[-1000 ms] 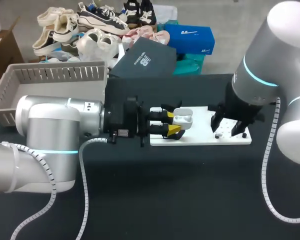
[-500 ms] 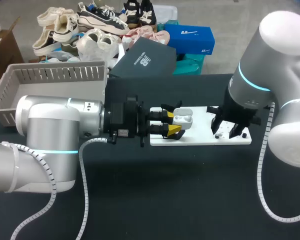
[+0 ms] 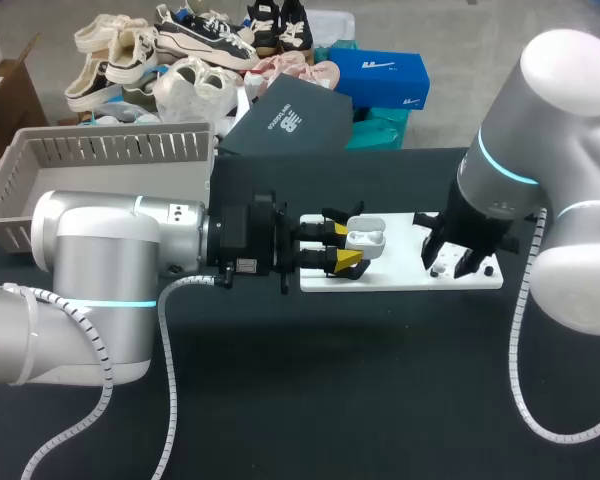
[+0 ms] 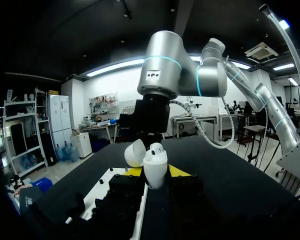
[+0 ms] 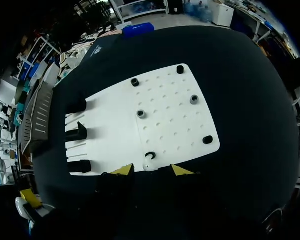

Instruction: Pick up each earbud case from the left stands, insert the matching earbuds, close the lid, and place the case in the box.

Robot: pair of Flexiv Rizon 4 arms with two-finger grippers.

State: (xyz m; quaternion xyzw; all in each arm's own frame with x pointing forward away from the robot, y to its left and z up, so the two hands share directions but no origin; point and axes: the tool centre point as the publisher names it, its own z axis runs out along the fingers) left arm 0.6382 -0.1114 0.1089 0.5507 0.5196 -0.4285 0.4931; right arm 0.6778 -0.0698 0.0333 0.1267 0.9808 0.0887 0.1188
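My left gripper (image 3: pixel 346 249) reaches in level from the left and is shut on a white earbud case (image 3: pixel 366 238) above the white board (image 3: pixel 400 275). In the left wrist view the case (image 4: pixel 155 169) stands upright between the yellow tips, its lid (image 4: pixel 135 153) swung open and one earbud (image 4: pixel 156 148) seated inside. My right gripper (image 3: pixel 453 262) points down over the board's right half. Seen from the right wrist, its yellow fingertips (image 5: pixel 123 170) stand open on either side of a small white earbud (image 5: pixel 149 164), which lies by a black holder near the board's (image 5: pixel 165 115) front edge. Small gaps show on both sides.
Three black case stands (image 5: pixel 78 132) line the board's left part, and several black pegs (image 5: pixel 140 114) dot its right part. A grey slatted box (image 3: pixel 100 150) sits at the table's back left. The black tabletop in front of the board is bare.
My right arm has shifted slightly over the board's right end and its fingers have narrowed. The left arm and the case have not moved.
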